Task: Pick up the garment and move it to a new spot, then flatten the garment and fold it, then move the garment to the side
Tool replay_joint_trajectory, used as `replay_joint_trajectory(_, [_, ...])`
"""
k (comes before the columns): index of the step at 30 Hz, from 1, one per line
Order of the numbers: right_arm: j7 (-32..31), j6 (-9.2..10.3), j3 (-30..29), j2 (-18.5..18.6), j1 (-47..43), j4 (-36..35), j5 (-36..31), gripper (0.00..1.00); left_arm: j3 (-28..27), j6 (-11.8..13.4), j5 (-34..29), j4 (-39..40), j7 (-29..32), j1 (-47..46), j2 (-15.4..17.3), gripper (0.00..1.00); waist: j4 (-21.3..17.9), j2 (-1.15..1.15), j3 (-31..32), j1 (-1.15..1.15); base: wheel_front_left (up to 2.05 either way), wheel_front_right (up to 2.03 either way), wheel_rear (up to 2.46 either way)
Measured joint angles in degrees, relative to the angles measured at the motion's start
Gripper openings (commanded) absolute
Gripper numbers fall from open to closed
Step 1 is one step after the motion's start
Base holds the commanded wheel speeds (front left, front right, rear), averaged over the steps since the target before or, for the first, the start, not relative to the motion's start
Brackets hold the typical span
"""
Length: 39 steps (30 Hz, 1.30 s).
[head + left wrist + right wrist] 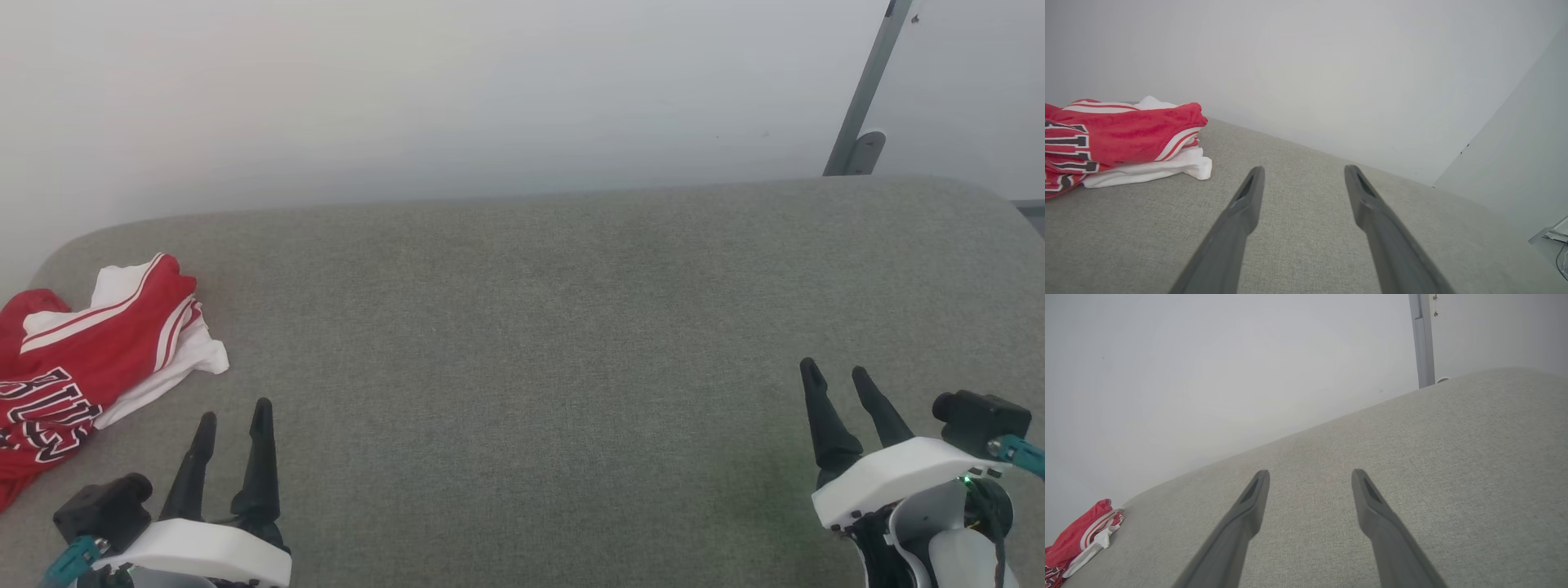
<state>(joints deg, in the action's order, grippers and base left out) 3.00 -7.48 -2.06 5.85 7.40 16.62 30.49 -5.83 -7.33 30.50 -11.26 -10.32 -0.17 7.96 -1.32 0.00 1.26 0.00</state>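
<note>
Grey cushion (522,327) holds the garment (90,351); left gripper (235,409) and right gripper (833,366) gape wide, empty.

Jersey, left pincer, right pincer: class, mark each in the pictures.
jersey (106,335), head view, red body panel.
left pincer (235,409), head view, midway between its fingertips.
right pincer (833,366), head view, midway between its fingertips.

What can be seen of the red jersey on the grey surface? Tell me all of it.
The garment is a red jersey of soft-looking cloth with white material at its edges, red-and-white striped trim and dark block letters outlined in white. It lies bunched and folded over itself, not flat, at the left end of the grey fabric surface, partly cut off by the head view's edge. Only the surface touches it; the open left tool sits apart, to its right.
</note>
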Motion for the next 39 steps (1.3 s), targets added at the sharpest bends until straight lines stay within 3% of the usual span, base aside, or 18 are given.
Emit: replay_joint_trajectory(39, [3.1,-0.01,0.9,0.2,1.1,-0.3,-15.6,1.00,1.1,-0.1,-14.2,1.3,-4.5,1.2,1.6,1.00,-0.3,0.00,0.5,0.00,0.00,0.00,0.00])
